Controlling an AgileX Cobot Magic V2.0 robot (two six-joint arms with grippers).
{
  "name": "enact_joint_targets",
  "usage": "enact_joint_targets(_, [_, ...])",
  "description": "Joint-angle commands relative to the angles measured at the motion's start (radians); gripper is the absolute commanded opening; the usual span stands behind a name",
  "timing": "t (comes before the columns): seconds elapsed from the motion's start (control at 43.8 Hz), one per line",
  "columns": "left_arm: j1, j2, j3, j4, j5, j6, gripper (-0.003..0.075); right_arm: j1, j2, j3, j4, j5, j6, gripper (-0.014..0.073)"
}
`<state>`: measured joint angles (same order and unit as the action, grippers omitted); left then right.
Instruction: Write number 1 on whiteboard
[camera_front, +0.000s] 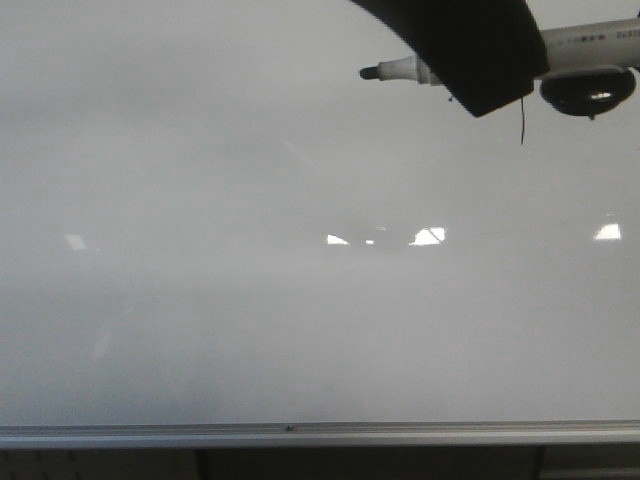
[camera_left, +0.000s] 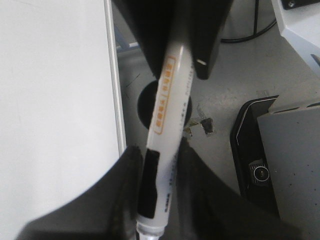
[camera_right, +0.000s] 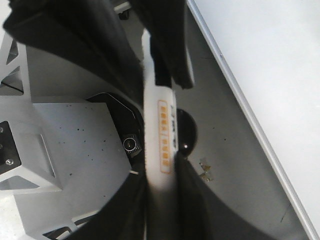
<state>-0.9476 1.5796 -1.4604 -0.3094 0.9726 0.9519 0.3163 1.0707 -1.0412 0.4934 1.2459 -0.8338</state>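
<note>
The whiteboard (camera_front: 250, 250) fills the front view, with its grey rail (camera_front: 300, 434) along the lower edge. A white marker (camera_front: 590, 45) with a black tip lies level at the top right, tip pointing left. My left gripper (camera_front: 470, 70) is shut on it near the tip end (camera_left: 159, 150). My right gripper (camera_right: 161, 172) is shut on the other end of the marker (camera_right: 162, 130) and is out of the front view. Just under the left gripper shows the number 1 (camera_front: 521, 120), a thin, slightly curved black stroke. The board's edge appears in both wrist views (camera_left: 50, 100) (camera_right: 270, 75).
A black rounded object (camera_front: 588, 90) sits just below the marker at the far right. The wrist views show a grey floor (camera_left: 215, 150) beyond the board, grey metal plates (camera_right: 75, 145) and a black housing (camera_left: 255, 160).
</note>
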Motion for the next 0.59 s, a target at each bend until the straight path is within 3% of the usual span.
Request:
enact_joint_targets(0.0, [-0.006,-0.039,-0.033,-0.032,-0.04,-0.01,0.0052,0.003,-0.01,-0.032,0.043,-0.025,0.001,-0.0025])
enact_joint_targets(0.091, [-0.006,-0.039,-0.033,-0.03,-0.032,-0.01,0.002,0.003,-0.01,-0.032,0.043,-0.025,0.001,-0.0011])
enact_joint_targets(0.16, [-0.006,-0.039,-0.033,-0.03,-0.021,-0.01,0.0006,0.003,-0.01,-0.032,0.043,-0.026,0.001,0.0055])
enact_joint_targets(0.366, [0.0,-0.039,-0.033,0.01,-0.013,-0.038,0.0006,0.002,-0.011,-0.032,0.042,-0.031,0.001,0.0465])
enact_joint_targets(0.434, [0.0,-0.042,-0.033,0.06,-0.012,-0.085,0.0006,0.002,-0.02,-0.032,0.029,-0.04,0.002,0.0545])
enact_joint_targets(0.571, [0.0,-0.051,-0.033,0.21,-0.018,-0.266,0.0006,-0.025,-0.061,-0.032,-0.003,-0.085,0.025,0.0559])
